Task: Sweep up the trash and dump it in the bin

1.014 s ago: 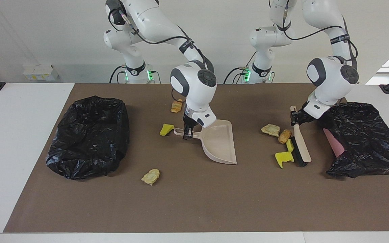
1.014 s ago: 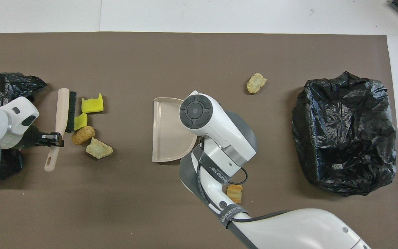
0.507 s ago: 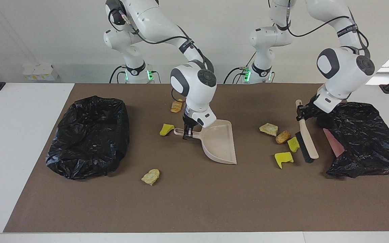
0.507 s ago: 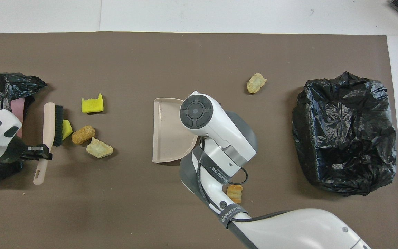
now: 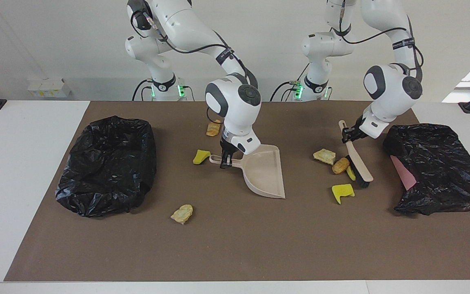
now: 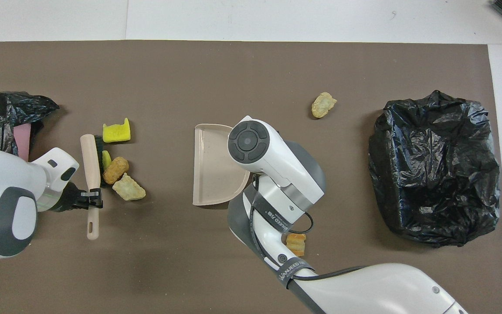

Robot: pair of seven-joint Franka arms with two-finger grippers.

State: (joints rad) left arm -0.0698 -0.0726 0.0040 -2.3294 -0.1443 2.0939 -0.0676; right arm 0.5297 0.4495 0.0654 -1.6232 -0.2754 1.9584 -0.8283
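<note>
My left gripper (image 5: 349, 134) is shut on the handle of a beige brush (image 5: 357, 161), also in the overhead view (image 6: 92, 165). Its black bristles rest against a small yellow chunk (image 5: 351, 173), next to an orange-brown lump (image 5: 340, 165) and a tan lump (image 5: 324, 156). A larger yellow chunk (image 5: 342, 192) lies apart, farther from the robots. My right gripper (image 5: 226, 161) is shut on the handle of the beige dustpan (image 5: 264, 171), which lies flat mid-table. Other trash: a yellow chunk (image 5: 200, 156) beside the pan's handle, an orange lump (image 5: 213, 129), a tan lump (image 5: 182, 213).
A bin lined with a black bag (image 5: 108, 163) stands toward the right arm's end of the brown mat (image 5: 235, 245). A second crumpled black bag (image 5: 439, 167) with something pink in it lies toward the left arm's end, beside the brush.
My left gripper drew the brush away toward the crumpled bag, then brought it back against the small yellow chunk, crowding it and the orange-brown lump toward the tan one. The right arm and dustpan stayed put.
</note>
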